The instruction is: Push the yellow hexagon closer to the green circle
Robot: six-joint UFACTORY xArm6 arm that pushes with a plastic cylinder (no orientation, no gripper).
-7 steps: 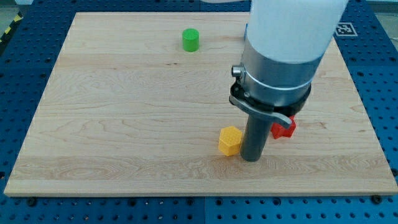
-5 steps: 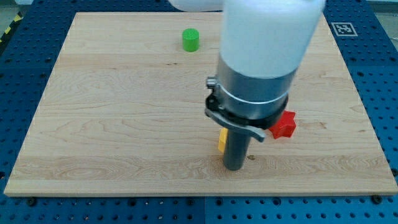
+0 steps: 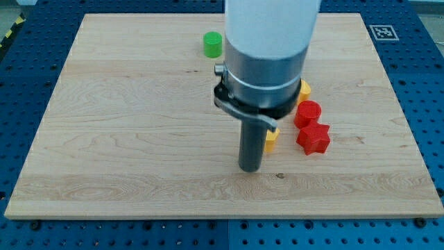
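Observation:
The yellow hexagon [image 3: 270, 139] lies near the board's middle, mostly hidden behind my rod; only a sliver shows at the rod's right side. The green circle [image 3: 213, 44] stands far off near the view's top, left of the arm's body. My tip [image 3: 250, 169] rests on the board just below and left of the yellow hexagon, close to it; whether they touch cannot be told.
A red round block [image 3: 308, 112] and a red star-like block [image 3: 313, 138] sit right of the hexagon. Another yellow block [image 3: 304, 89] peeks out beside the arm above them. The wooden board [image 3: 125, 139] ends near the view's bottom.
My rod has moved left across the front of the yellow hexagon. The hexagon now shows at the rod's right, a little higher than before. The red round and upper yellow blocks have come into sight.

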